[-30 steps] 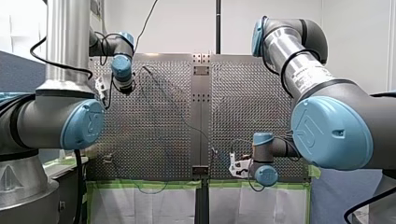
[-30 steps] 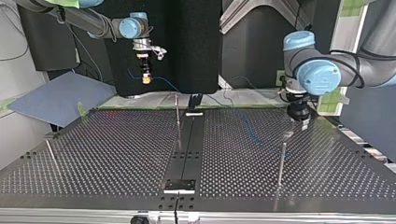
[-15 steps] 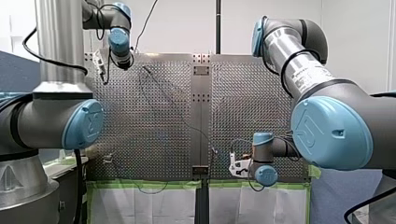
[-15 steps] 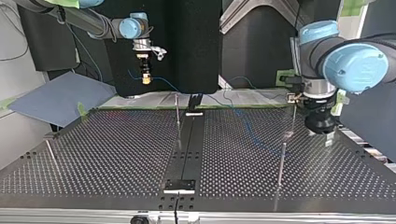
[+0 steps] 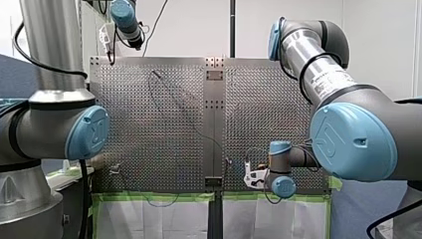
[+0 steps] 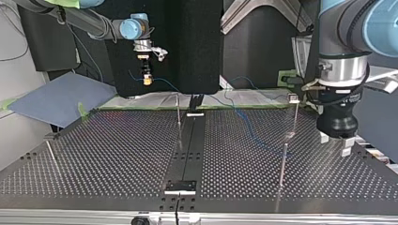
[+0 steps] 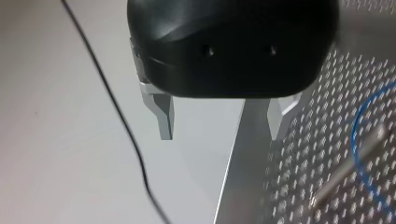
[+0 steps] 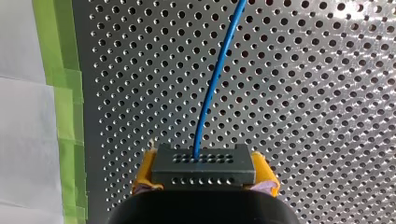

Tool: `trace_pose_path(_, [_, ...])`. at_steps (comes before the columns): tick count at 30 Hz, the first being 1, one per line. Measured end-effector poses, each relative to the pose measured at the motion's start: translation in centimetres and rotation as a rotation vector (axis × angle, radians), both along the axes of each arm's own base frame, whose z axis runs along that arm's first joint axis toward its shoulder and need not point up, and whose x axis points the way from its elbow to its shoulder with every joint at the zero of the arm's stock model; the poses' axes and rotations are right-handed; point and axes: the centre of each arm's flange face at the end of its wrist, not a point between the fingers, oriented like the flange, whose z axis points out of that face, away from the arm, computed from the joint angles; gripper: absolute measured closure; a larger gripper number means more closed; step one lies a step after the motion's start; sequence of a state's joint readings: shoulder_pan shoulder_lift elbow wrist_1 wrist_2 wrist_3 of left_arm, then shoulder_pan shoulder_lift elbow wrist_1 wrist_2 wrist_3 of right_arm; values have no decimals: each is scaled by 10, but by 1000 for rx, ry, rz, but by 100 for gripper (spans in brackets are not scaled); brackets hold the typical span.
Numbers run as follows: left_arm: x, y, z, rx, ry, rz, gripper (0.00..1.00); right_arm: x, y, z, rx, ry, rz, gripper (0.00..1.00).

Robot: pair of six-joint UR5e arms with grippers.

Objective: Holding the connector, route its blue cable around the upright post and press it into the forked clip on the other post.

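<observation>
Nearest to me, my right gripper (image 8: 205, 176) is clamped on the connector (image 8: 204, 164), yellow pads squeezing both its sides. It hangs over the near edge of the perforated table (image 8: 327, 93), low and right of centre in the front view. No change there, same spot as a second ago. The blue cable (image 8: 212, 88) leaves the connector's face and runs straight ahead of the gripper over the holes.

Further out, in the top view, the cable trails across the right half of the plate toward two posts. First comes the post with a small block on top (image 6: 294, 112), which I take for the forked clip's, and I see the cable pressed into it. Below it in that frame stands the thin post (image 6: 283, 164). The cable loops around the thin post and runs back to the clip, just as it lay before.

Farthest out, here's the mover! A second ago my left gripper (image 6: 335, 144) was down low beside those posts. Now it has climbed and swung to the right edge of the top view, and sits above the plate's upper-left corner in the front view. Its metal fingers (image 7: 163, 116) stand wide apart with nothing between them, over the table's rim.

My read is that the left arm is clearing out, and the routing looks done.
</observation>
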State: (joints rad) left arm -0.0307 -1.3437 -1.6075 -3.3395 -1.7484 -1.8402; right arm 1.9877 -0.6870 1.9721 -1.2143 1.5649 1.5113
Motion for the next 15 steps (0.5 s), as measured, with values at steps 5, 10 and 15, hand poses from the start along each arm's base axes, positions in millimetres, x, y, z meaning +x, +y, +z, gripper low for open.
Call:
trace_pose_path(5, [-26,-13,-5,10,38,-72,1,0,0,0,1,0,0,100])
trace_pose_path(10, [-53,-27,-11,12,74,-148,1,0,0,0,1,0,0,100])
trace_pose_path(15, [-67,-39,-14,18,110,-198,1,2,2,0,2,1,5,100])
